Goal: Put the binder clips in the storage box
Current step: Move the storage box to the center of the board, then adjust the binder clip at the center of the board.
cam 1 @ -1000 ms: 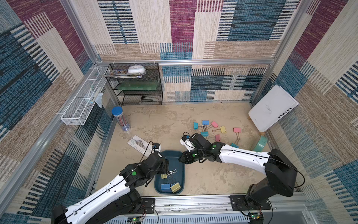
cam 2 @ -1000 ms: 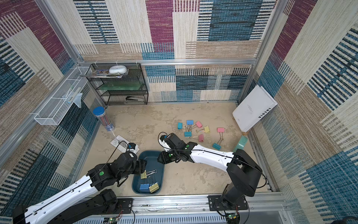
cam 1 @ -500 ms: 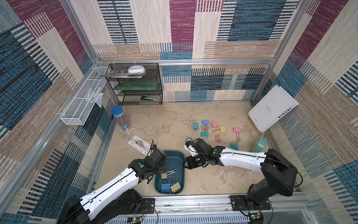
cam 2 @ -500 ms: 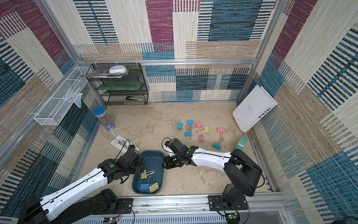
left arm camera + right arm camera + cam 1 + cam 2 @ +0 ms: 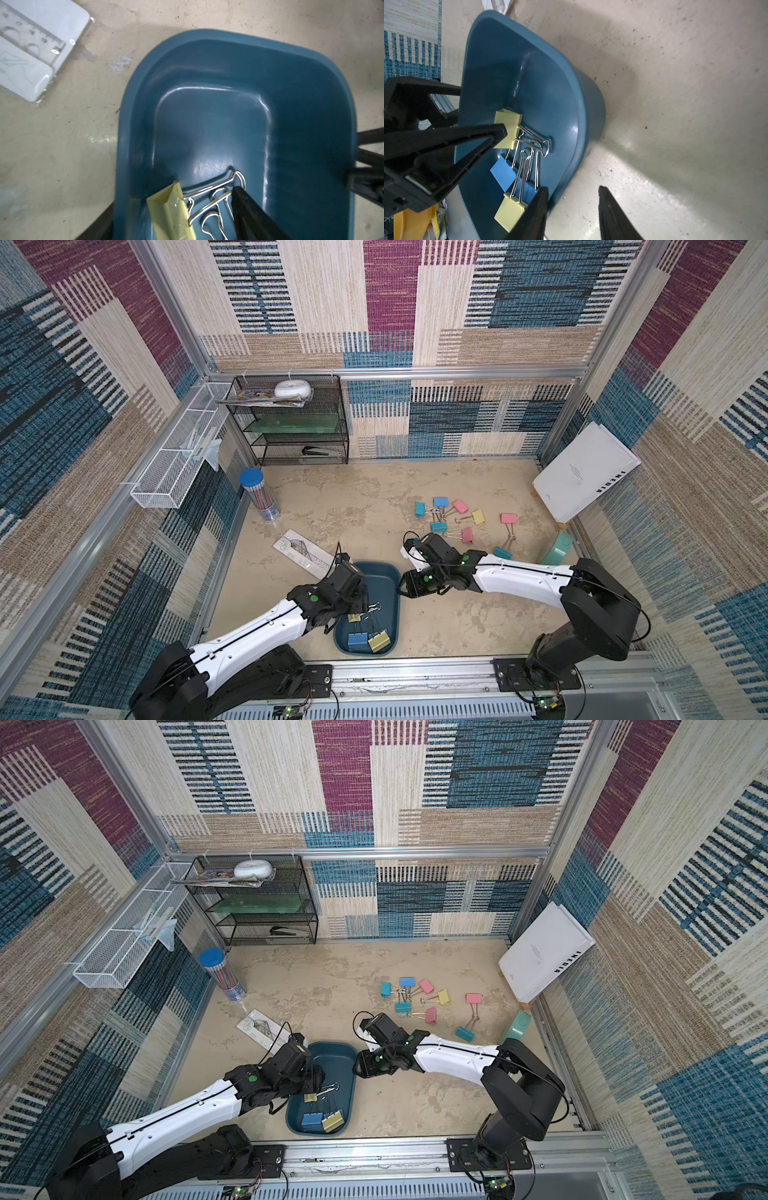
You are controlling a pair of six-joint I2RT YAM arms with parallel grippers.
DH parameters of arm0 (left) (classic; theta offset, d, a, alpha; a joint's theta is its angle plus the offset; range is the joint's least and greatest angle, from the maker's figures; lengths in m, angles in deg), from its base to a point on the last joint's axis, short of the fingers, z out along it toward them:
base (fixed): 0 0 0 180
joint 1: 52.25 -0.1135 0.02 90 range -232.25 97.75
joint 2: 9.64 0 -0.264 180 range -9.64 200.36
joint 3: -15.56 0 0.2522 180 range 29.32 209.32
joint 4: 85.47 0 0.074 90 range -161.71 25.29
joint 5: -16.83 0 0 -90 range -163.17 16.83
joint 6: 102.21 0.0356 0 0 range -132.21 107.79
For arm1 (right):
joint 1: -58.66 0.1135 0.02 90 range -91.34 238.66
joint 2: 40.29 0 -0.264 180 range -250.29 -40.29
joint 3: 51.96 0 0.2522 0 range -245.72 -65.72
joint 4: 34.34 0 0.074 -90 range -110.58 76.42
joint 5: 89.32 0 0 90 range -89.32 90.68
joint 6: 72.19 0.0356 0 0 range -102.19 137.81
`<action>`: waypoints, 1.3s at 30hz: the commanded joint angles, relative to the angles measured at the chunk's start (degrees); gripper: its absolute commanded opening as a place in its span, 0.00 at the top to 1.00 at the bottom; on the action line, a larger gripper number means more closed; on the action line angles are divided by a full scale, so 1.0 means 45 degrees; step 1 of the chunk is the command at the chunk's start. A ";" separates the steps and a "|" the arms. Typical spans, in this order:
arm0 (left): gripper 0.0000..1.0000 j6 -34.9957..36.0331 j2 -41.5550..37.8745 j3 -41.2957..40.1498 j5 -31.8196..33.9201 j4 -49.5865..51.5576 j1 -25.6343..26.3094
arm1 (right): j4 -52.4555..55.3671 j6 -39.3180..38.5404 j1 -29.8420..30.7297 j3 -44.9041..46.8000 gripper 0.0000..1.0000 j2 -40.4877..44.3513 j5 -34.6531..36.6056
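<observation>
The storage box (image 5: pixel 384 578) (image 5: pixel 332 1052) is a dark teal tray at the table's front. Three binder clips lie in it: a small yellow one (image 5: pixel 354 617) (image 5: pixel 506 128), a blue one (image 5: pixel 356 641) (image 5: pixel 503 174) and another yellow one (image 5: pixel 379 641) (image 5: pixel 508 214). Several more binder clips (image 5: pixel 440 502) (image 5: pixel 407 982) are scattered on the table behind my right arm. My left gripper (image 5: pixel 365 605) (image 5: pixel 172 207) hangs open inside the box, the small yellow clip (image 5: pixel 170 214) lying loose between its fingers. My right gripper (image 5: pixel 404 588) (image 5: pixel 573 193) is open and empty at the box's right rim.
A clear ruler pack (image 5: pixel 303 553) lies just left of the box. A pencil tube (image 5: pixel 259 497), black mesh shelf (image 5: pixel 299 423) and white wire basket (image 5: pixel 178 464) stand at the back left. A white book (image 5: pixel 586 472) and mint-green ring (image 5: pixel 559 549) are at the right wall.
My right gripper has slid nearer along the box's right side and its jaws stand a little wider. The left forearm has swung lower, its gripper staying over the box.
</observation>
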 commanded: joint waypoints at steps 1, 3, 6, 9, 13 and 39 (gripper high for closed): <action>0.24 -0.0426 0.0421 0.0192 -0.0400 -0.1176 0.0395 | 0.0233 -0.0251 -0.0174 0.0119 0.57 0.0038 0.0067; 0.24 -0.0599 0.0820 0.0392 -0.0311 -0.1368 0.0767 | 0.0279 -0.0347 -0.0225 0.0050 0.57 -0.0107 0.0018; 0.24 -0.0788 0.1399 0.0693 -0.0213 -0.1698 0.1165 | 0.0293 -0.0484 -0.0453 -0.0017 0.57 -0.0218 0.0078; 0.25 -0.0841 0.1946 0.1106 -0.0323 -0.1946 0.1315 | 0.0554 -0.0797 -0.0847 -0.0187 0.57 -0.0318 0.0011; 0.25 -0.0898 0.2169 0.1412 -0.0381 -0.1913 0.1367 | 0.1032 -0.1300 -0.1281 -0.0535 0.57 -0.0304 0.0098; 0.15 0.1349 0.0118 0.2328 0.0295 -0.0274 0.0651 | 0.4438 0.0117 -0.5071 0.3296 1.00 0.6765 0.2817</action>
